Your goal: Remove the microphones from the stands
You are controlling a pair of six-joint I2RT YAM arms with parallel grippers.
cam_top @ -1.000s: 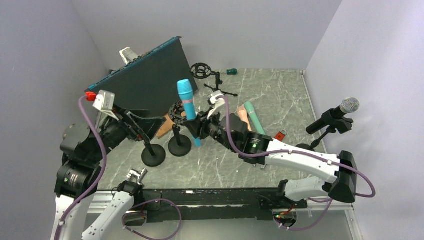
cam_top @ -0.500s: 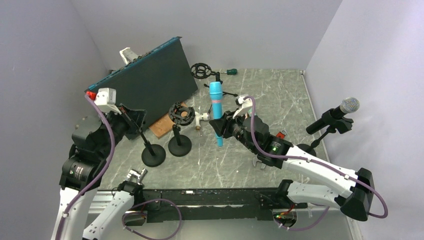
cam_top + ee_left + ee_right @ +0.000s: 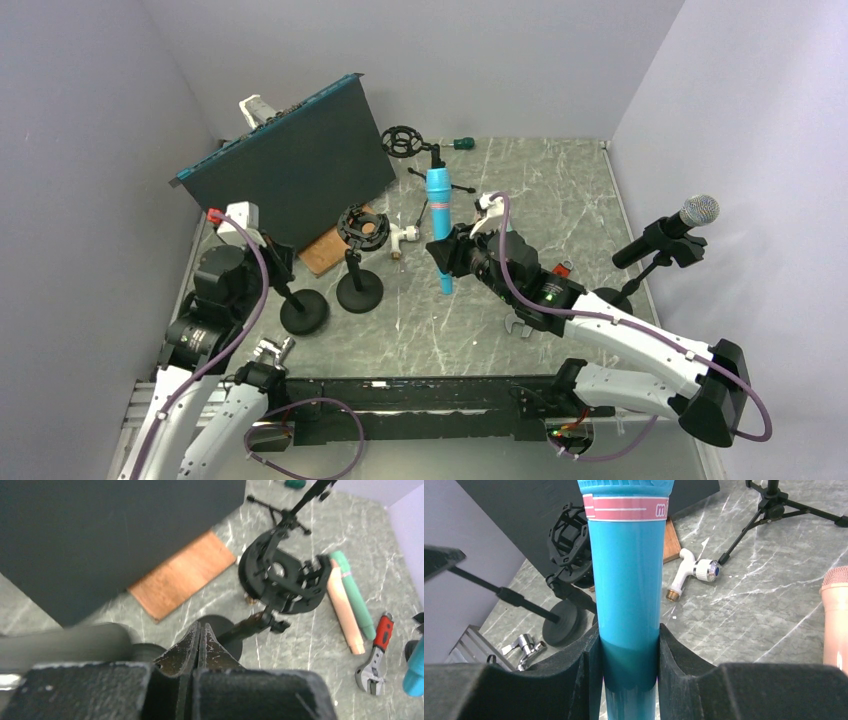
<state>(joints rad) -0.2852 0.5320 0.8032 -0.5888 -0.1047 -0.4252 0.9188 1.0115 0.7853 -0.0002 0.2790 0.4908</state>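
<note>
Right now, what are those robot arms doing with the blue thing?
The right end effector is gripping a blue microphone and holding it upright. The microphone is out of the black stand, whose ring holder sits empty a little to the left. The left end effector is shut with nothing between its fingers, just near the stand's pole. So the microphone is off, and it has not been set down yet.

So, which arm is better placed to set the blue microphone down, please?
Right: the right gripper clamps the blue microphone clear of the shock-mount stand; the left gripper is shut and empty.
</note>
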